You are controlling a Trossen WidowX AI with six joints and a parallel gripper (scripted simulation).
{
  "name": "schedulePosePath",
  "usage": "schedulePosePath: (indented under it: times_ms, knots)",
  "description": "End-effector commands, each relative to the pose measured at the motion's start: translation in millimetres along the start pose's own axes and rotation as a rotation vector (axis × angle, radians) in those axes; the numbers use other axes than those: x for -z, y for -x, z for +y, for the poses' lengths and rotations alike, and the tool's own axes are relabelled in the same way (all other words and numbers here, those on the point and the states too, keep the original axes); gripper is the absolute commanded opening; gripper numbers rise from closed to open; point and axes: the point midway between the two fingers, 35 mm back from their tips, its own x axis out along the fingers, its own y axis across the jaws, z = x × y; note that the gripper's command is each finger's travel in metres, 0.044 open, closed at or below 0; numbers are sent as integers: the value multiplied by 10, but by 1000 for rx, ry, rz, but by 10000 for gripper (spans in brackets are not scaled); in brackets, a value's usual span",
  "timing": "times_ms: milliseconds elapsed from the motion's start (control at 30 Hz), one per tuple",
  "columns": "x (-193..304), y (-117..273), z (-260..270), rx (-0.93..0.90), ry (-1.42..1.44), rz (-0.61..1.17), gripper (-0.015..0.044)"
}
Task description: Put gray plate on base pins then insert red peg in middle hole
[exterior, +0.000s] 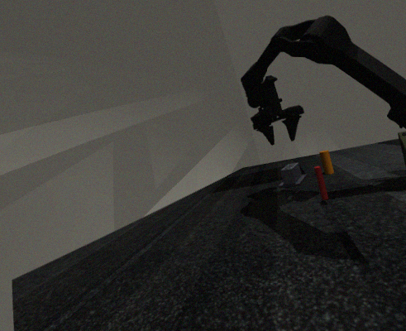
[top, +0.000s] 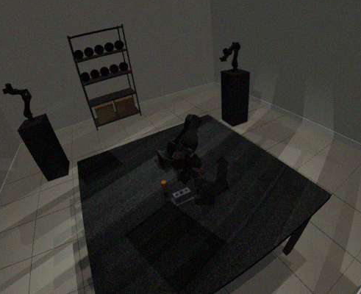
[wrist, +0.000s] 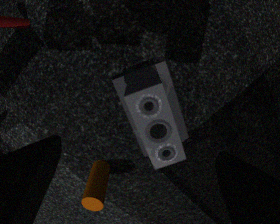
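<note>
Top view: the dark arm [top: 188,135] [exterior: 328,39] is reaching over the surface [top: 256,214] [exterior: 180,262] [wrist: 85,85], and its gripper [top: 185,179] [exterior: 283,141] [wrist: 141,153] is hanging near the gray plate [top: 181,192] [exterior: 290,167] [wrist: 154,118] and its base [top: 184,201] [exterior: 300,179] [wrist: 161,68]. Just beside them, an orange cylinder [top: 164,187] [exterior: 327,162] [wrist: 96,185] is standing; the red peg [top: 199,171] [exterior: 322,184] [wrist: 14,22] is showing only as a small patch past the gripper. Farther out, a shelf rack [top: 95,31] is standing by the wall.

Over to the exterior view, and the gripper is pointing down with its fingers spread wide, holding nothing! It's hovering above the plate and base, well apart from both. The red peg is standing on end on the surface, lower than the gripper and off toward the arm's root, with the orange cylinder standing behind it, also below the gripper.

Now the wrist view: the plate is sitting over the base below the gripper, showing between the two dark fingers, its three holes lining up in a row. The middle one is showing dark, and no peg is filling it. Whether the plate is seating fully on the pins, I can't tell. The orange cylinder is standing nearer the left-hand finger in the picture, while the red peg is peeking in at the far upper-left corner.
</note>
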Motion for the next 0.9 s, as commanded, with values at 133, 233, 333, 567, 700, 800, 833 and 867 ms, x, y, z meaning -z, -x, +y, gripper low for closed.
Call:
schedulePosePath:
  times_ms: [133,233,333,567,700,800,833,867]
  knots:
    - [-417,76,553,1,-751,-7,440]
    - [-533,75,762,-1,-1024,-7,440]
    - [-632,64,975,-4,-1297,-7,440]
    - [-779,14,1410,-12,-1815,-5,440]
    - [-817,-20,1605,-15,-2062,-3,440]
    - [-825,-31,1661,-17,-2159,-2,440]
    - [-825,-31,1661,-17,-2159,-2,440]
    - [-825,-31,1661,-17,-2159,-2,440]
